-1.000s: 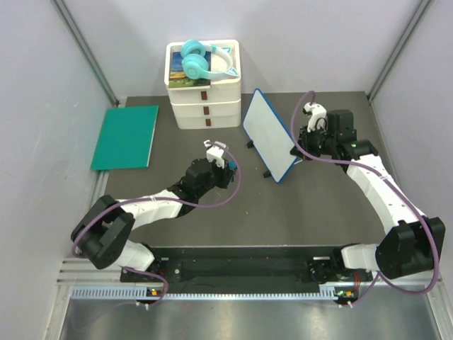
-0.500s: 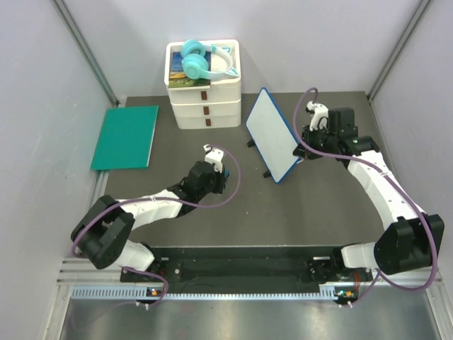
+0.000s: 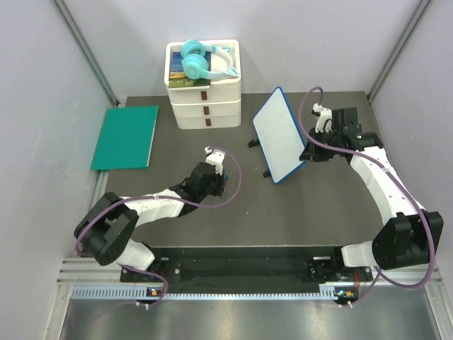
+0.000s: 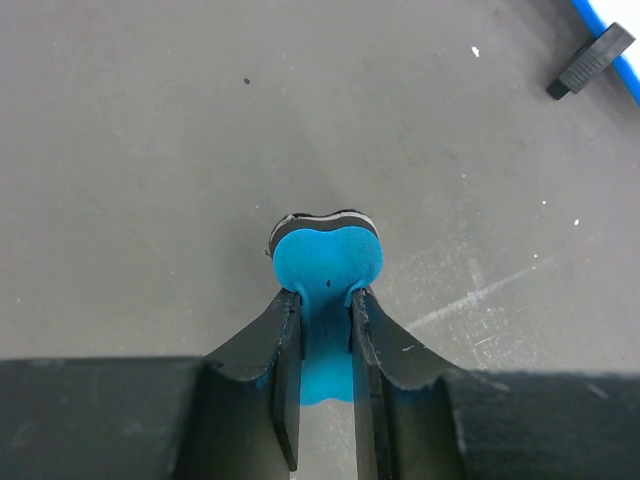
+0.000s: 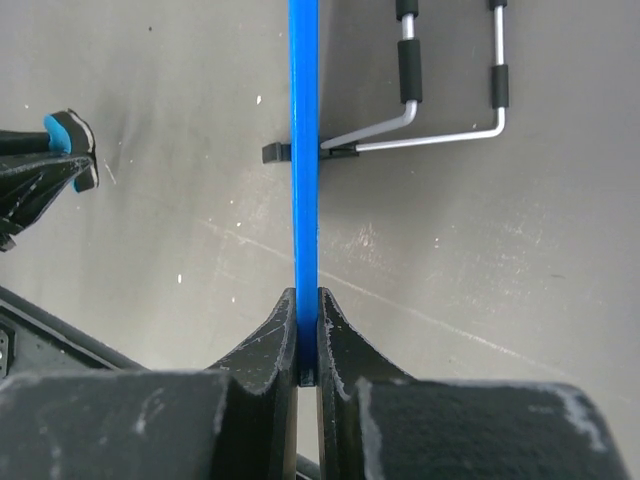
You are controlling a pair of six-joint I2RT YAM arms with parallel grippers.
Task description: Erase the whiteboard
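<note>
The whiteboard (image 3: 279,134) has a thin blue frame and stands tilted on its small black stand, right of the table's middle. My right gripper (image 3: 307,151) is shut on its right edge; in the right wrist view the blue frame (image 5: 303,150) runs edge-on between the jaws of the gripper (image 5: 307,335). My left gripper (image 3: 221,176) is shut on a blue eraser (image 4: 327,262) with a black-and-white felt layer, held low over the table left of the board. The eraser also shows in the right wrist view (image 5: 68,135).
A white drawer stack (image 3: 204,99) with teal headphones (image 3: 198,60) on top stands at the back. A green flat mat (image 3: 126,137) lies at the left. Grey walls close in left and right. The board's metal stand legs (image 5: 430,105) reach behind it.
My right gripper has turned the whiteboard and shifted it right. My left gripper with the eraser has drawn back slightly toward the near side.
</note>
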